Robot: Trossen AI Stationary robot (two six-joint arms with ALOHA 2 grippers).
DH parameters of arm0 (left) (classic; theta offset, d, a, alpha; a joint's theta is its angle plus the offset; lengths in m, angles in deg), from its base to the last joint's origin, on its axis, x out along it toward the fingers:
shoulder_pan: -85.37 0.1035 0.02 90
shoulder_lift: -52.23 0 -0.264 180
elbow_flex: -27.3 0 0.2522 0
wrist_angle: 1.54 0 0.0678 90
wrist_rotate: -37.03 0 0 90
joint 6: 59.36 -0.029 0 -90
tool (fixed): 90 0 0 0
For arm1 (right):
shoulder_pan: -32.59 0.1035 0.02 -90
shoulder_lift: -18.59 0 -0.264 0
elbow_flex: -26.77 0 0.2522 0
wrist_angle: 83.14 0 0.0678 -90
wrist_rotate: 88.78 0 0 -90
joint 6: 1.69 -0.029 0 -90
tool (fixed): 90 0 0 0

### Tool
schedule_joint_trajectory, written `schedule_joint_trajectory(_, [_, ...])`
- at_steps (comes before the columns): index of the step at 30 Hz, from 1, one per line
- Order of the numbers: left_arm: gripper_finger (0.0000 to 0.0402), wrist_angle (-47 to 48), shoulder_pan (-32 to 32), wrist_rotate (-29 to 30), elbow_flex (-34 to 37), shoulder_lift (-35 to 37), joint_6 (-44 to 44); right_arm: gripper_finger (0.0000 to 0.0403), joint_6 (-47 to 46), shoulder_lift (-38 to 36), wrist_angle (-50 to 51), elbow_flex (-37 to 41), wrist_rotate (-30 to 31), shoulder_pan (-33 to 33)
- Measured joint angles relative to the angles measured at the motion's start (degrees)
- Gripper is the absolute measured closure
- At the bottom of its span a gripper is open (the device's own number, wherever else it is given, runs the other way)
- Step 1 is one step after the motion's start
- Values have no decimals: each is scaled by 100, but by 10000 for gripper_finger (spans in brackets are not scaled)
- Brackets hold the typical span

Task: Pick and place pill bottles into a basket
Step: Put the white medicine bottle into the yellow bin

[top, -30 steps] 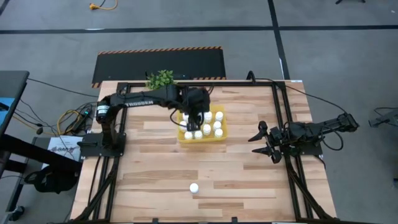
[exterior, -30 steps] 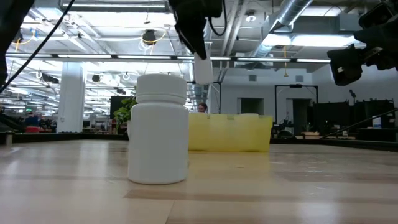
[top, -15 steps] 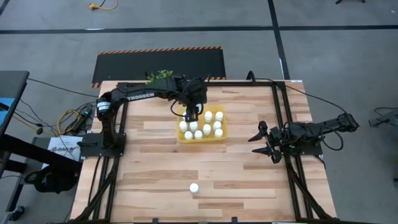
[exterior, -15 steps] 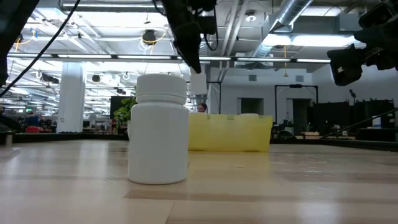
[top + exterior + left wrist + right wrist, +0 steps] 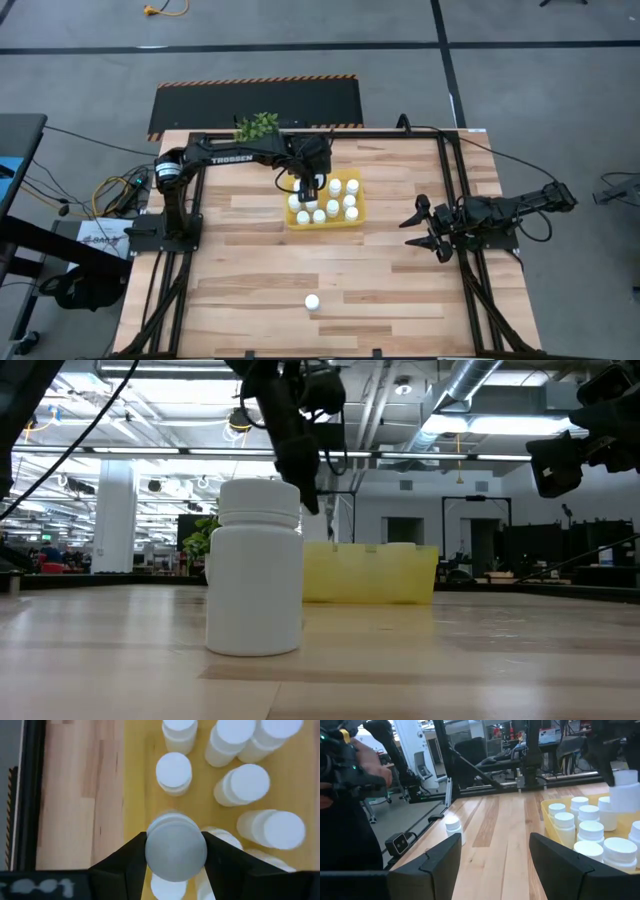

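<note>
Left gripper (image 5: 175,851): clamped on a pill bottle (image 5: 175,845), held over the yellow basket (image 5: 324,221).
Basket contents: other bottles (image 5: 334,206) standing upright (caps up).
Stray bottle (image 5: 312,301): alone on the table (image 5: 250,260), well apart from the basket.
Right gripper (image 5: 418,226): parked at the table's right edge, fingers apart, empty.

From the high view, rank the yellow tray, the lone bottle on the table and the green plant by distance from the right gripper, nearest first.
Measured from the right gripper, waiting at the table's right edge:
1. Yellow tray, mid-table.
2. Lone bottle, near the front edge.
3. Green plant, back edge.
</note>
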Motion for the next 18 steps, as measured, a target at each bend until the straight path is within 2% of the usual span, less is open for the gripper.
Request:
schedule_joint_trajectory(10, [243,-882,39,-129,713,4,14,177,0,0,2,2,0,0])
schedule_joint_trajectory(18, [242,-1107,54,-141,805,-230,-28,177,0,0,2,1,0,0])
